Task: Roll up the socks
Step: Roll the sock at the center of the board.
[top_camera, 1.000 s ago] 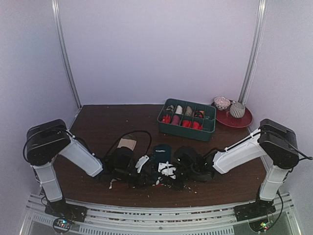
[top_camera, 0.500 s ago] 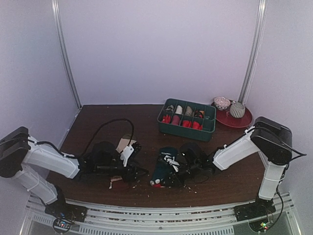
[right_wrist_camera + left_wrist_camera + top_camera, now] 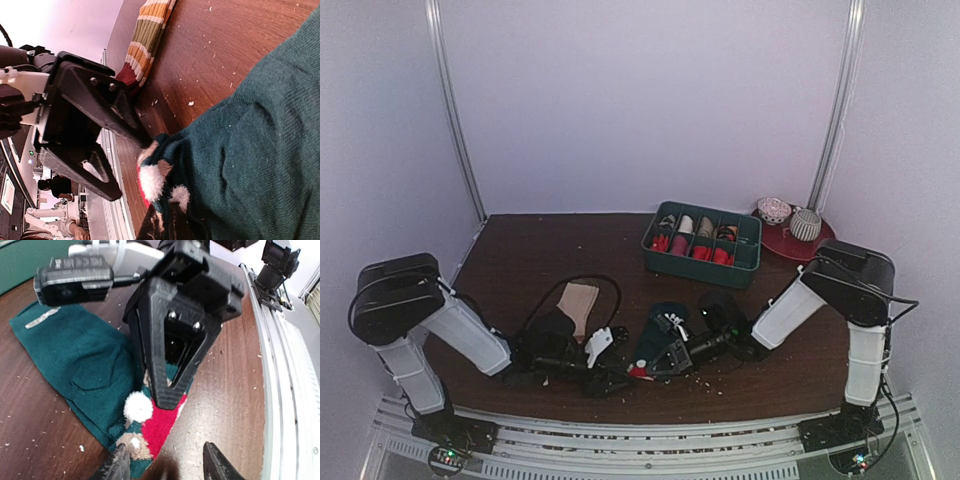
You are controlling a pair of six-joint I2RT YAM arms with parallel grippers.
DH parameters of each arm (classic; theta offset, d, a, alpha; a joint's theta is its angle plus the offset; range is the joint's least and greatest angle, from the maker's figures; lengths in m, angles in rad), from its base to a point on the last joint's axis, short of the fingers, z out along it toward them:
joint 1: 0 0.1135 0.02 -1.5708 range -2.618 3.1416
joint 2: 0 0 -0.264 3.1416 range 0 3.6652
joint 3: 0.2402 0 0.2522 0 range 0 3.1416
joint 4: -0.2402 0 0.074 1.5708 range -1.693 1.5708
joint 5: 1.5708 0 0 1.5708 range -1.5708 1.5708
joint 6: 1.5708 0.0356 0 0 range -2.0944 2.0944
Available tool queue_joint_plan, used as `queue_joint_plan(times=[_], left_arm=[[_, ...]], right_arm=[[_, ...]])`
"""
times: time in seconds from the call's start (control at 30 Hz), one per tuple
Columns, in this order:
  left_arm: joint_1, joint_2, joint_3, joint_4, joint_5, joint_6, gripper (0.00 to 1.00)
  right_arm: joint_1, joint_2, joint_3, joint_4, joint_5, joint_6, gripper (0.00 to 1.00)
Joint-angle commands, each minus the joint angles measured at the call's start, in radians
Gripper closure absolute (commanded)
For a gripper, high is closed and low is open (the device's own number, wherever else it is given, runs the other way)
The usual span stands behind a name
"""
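The dark teal sock point(image 3: 662, 325) lies flat near the table's front, its patterned red, white and brown end point(image 3: 157, 427) toward the front edge. My right gripper point(image 3: 657, 365) is shut, its tips pinching that patterned end point(image 3: 152, 182); the left wrist view shows these black fingers point(image 3: 167, 390) pressing on the red patch. My left gripper point(image 3: 610, 378) stands open just left of that end, fingertips point(image 3: 120, 465) apart with no sock between them. The beige striped sock point(image 3: 578, 300) lies flat behind the left gripper, also visible as the striped sock point(image 3: 150, 30) in the right wrist view.
A green compartment tray point(image 3: 700, 272) with rolled bundles sits at the back right. Beside it is a red plate point(image 3: 822, 246) carrying two round objects. A black cable point(image 3: 616, 285) loops over the striped sock. The metal rail point(image 3: 285, 390) runs along the front edge.
The left gripper let go and opened, swung away to the left, then came back toward the teal sock's patterned end. The right gripper stayed shut on that end.
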Motion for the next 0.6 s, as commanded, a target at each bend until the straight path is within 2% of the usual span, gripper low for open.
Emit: queue_joint_plan(times=[0.0, 0.17, 0.4, 0.57], left_arm=[[-0.002, 0.061, 0.028, 0.123, 0.032, 0.041, 0.51], [-0.002, 0.093, 0.040, 0.164, 0.024, 0.038, 0.51], [-0.003, 0.134, 0.071, 0.135, 0.017, 0.050, 0.52], [-0.002, -0.011, -0.011, 0.174, -0.051, 0.069, 0.51]], right_arm=[[-0.008, 0.046, -0.043, -0.073, -0.015, 0.023, 1.00], [-0.014, 0.057, -0.047, -0.084, -0.026, 0.014, 1.00], [-0.023, 0.053, -0.048, -0.092, -0.041, -0.003, 1.00], [-0.025, 0.053, -0.051, -0.125, -0.043, -0.035, 1.00]])
